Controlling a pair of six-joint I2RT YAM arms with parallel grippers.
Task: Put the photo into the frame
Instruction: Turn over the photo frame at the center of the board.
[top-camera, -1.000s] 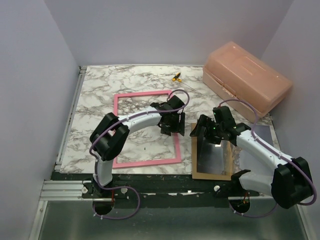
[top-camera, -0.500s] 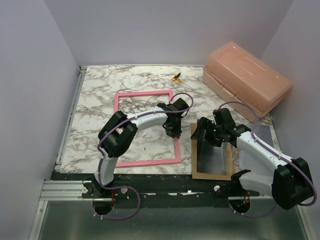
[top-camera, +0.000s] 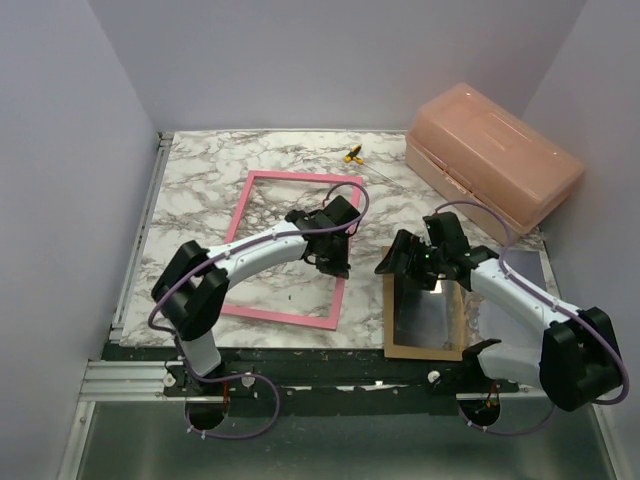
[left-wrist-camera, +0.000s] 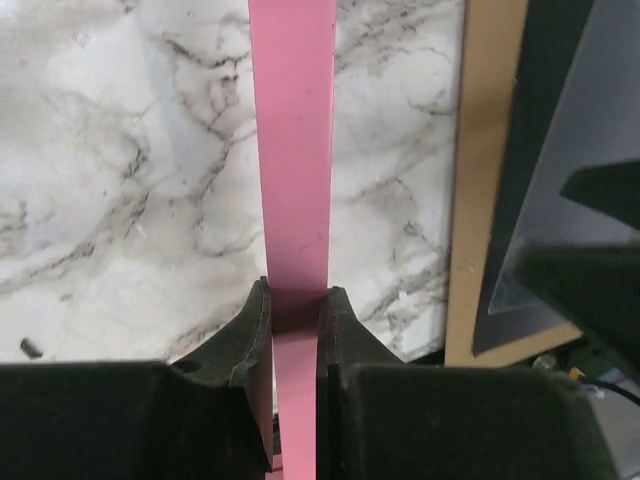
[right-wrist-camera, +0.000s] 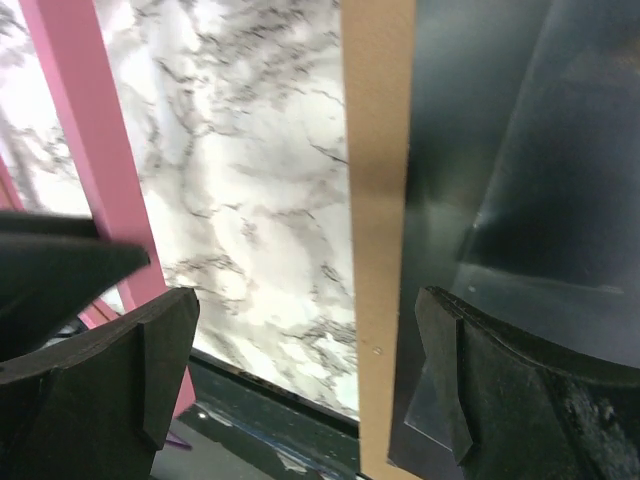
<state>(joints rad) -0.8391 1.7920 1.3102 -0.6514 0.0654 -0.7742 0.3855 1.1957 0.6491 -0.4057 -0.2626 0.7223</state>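
The pink frame (top-camera: 236, 243) is held skewed just above the marble tabletop, front side up. My left gripper (top-camera: 335, 262) is shut on its right rail. In the left wrist view both fingers clamp the pink rail (left-wrist-camera: 293, 150) at the left gripper (left-wrist-camera: 296, 295). My right gripper (top-camera: 407, 265) hangs open over the far left corner of a brown backing board (top-camera: 425, 350). A dark glossy sheet (top-camera: 425, 315) lies on the board. The right gripper (right-wrist-camera: 305, 320) straddles the board's edge (right-wrist-camera: 378, 200) and touches nothing. No photo image can be made out on the sheet (right-wrist-camera: 480, 150).
A salmon plastic box (top-camera: 495, 160) stands at the far right. A small yellow object (top-camera: 352, 154) lies near the back edge. The black table edge (top-camera: 300, 365) runs in front of the frame and board. Walls close in on the left, back and right.
My left gripper has shut on the frame's right rail and the frame has swung, its near end shifting left. The right arm has barely moved.
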